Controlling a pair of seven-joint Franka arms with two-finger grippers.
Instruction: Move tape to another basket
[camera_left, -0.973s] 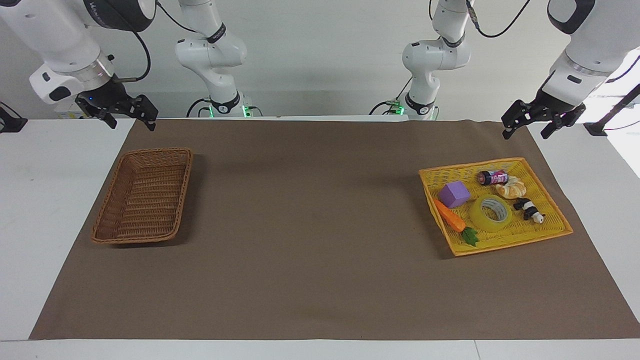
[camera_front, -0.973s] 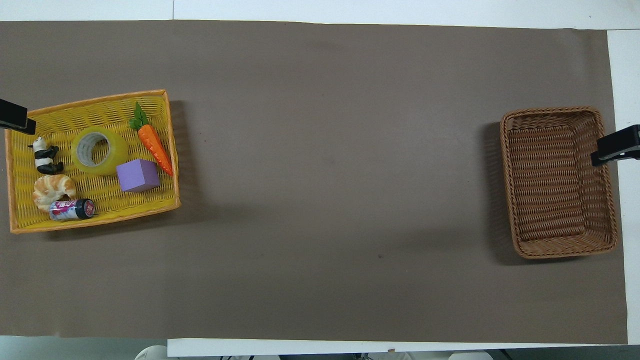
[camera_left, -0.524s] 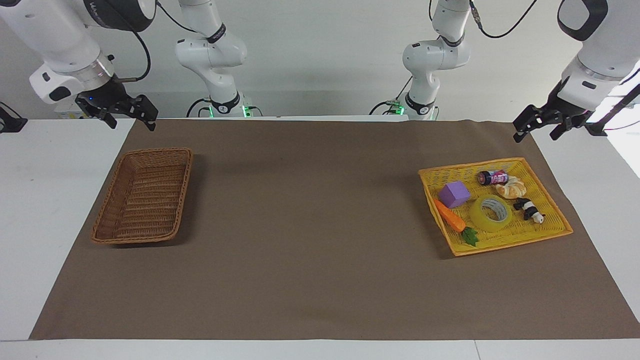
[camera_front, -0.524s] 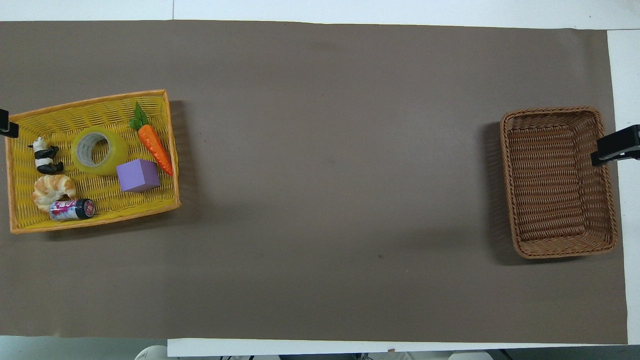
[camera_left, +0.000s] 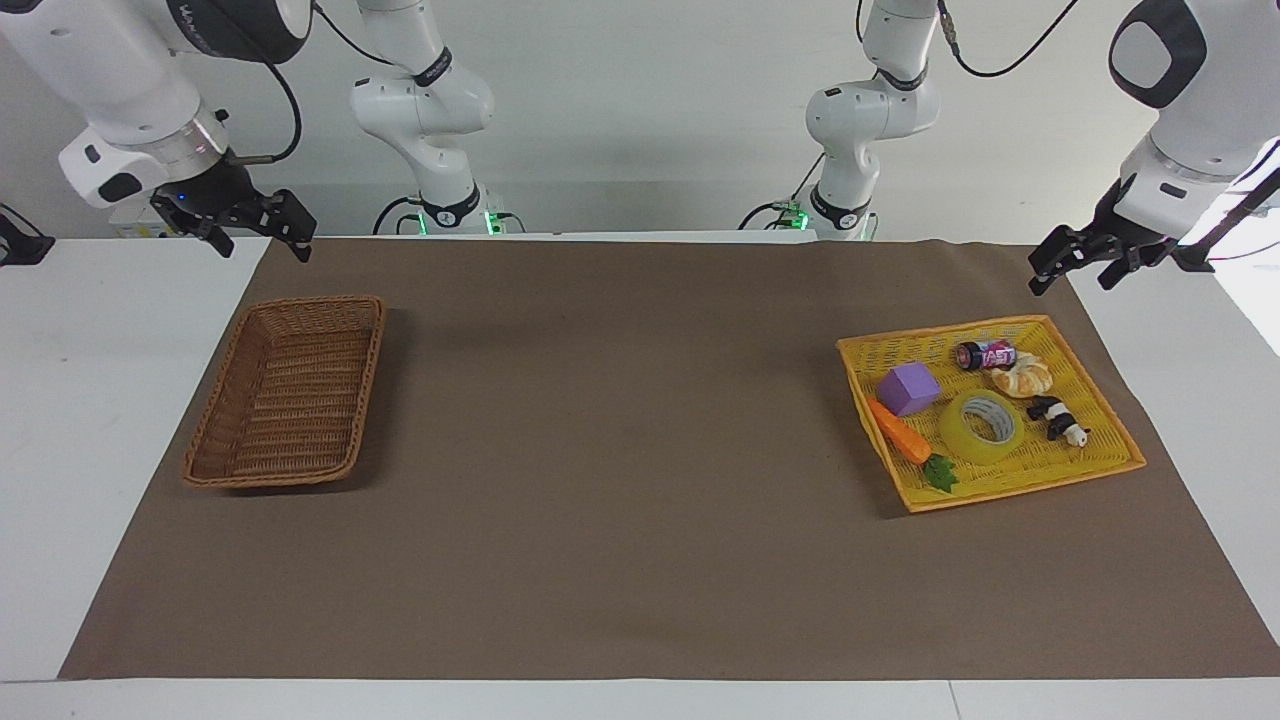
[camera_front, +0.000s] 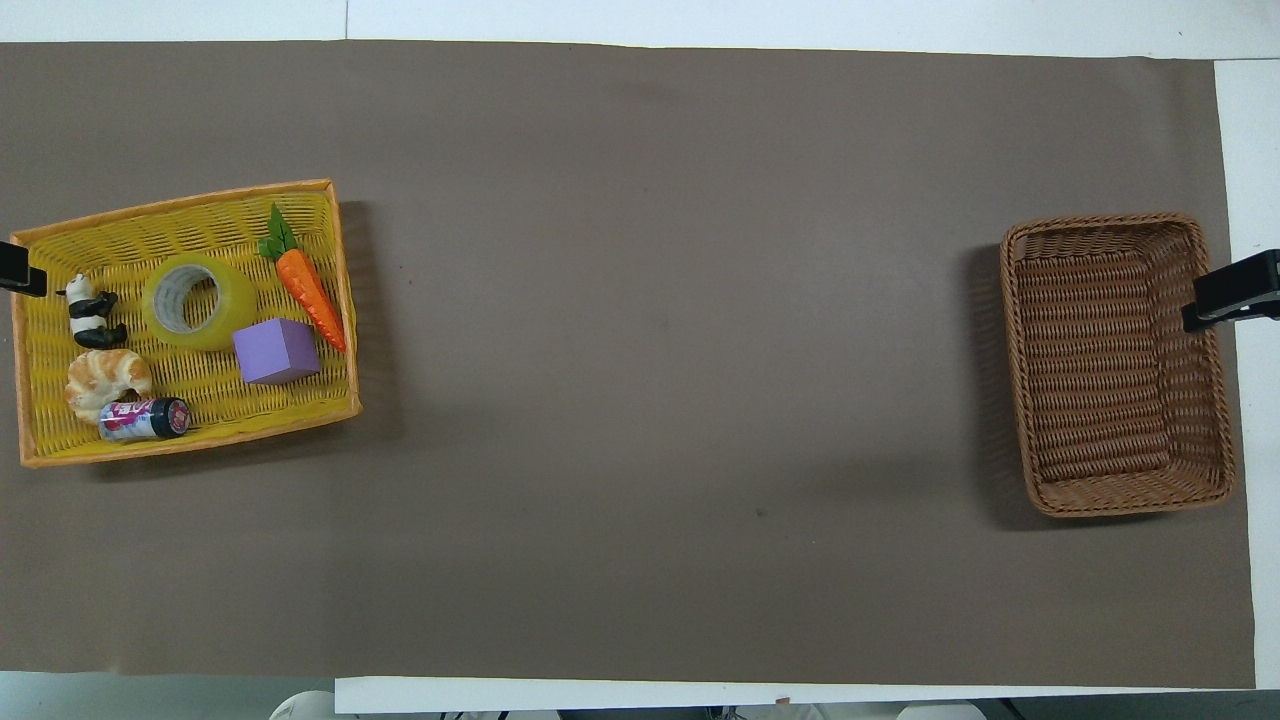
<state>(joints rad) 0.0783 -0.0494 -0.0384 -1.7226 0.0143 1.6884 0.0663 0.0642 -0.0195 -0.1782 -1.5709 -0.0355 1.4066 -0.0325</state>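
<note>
Black fingers are spread open and empty on the left gripper (camera_left: 1082, 266), raised over the yellow tray (camera_left: 1105, 412), where the tape (camera_left: 982, 426) is laid flat beside a purple cube (camera_left: 909, 389). The right gripper (camera_left: 255, 233), also open and empty, is held waiting near the basket (camera_left: 213, 412).

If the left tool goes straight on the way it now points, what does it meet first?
Probably the yellow tray or something in it. The left tool points down, open; depth is unclear.

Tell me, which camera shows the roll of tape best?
The overhead view: the tape lies flat in the yellow tray, its round hole fully open to the camera. The facing view shows the tape slanted and smaller.
</note>
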